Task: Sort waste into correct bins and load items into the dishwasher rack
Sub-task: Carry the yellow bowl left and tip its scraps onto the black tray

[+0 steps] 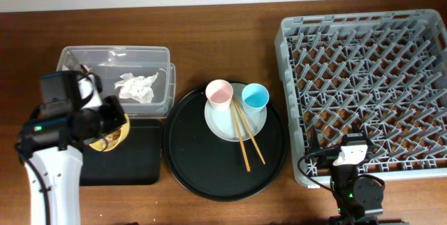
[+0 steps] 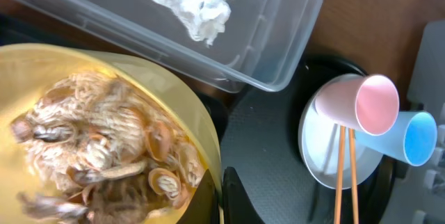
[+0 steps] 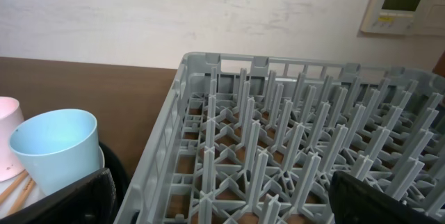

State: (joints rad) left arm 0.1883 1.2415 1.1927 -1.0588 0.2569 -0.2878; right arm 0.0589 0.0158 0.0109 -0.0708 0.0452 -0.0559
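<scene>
Brown wood of the desk (image 1: 209,15) runs below a pale wall, and the grey dishwasher rack (image 1: 363,78) stands empty at the right.

At the left, the left hand (image 1: 105,121) is closed, and I judge that it pinches the rim of the yellow bowl (image 1: 115,133). The fingers themselves show at the bottom of its own camera's view. The bowl hangs tilted above the flat black tray (image 1: 133,162), just near the clear tub (image 1: 105,61), where a crumpled white tissue (image 1: 137,86) lies. The bowl is filled with beige food scraps (image 2: 104,147).

The bowl looks like thin, stiff plastic, light by itself. Its rim is smooth, so a pinch there can slip or let the bowl swing. The scraps seem soft and loose. They will probably fall out as loose bits and scatter, so a slow and steep tilt over the tray suits better than a shake.

The right hand (image 3: 222,200) waits near the rack's front edge with its fingers wide apart and nothing between them.

On the round black tray (image 1: 202,162) a pale plate (image 1: 223,128) carries a pink cup (image 1: 218,93), a blue cup (image 1: 255,97) and wooden chopsticks (image 1: 246,141). The cups are light and rigid, best taken at the wall near the mouth. The chopsticks are thin and roll easily, so they are best taken both together at the middle.
</scene>
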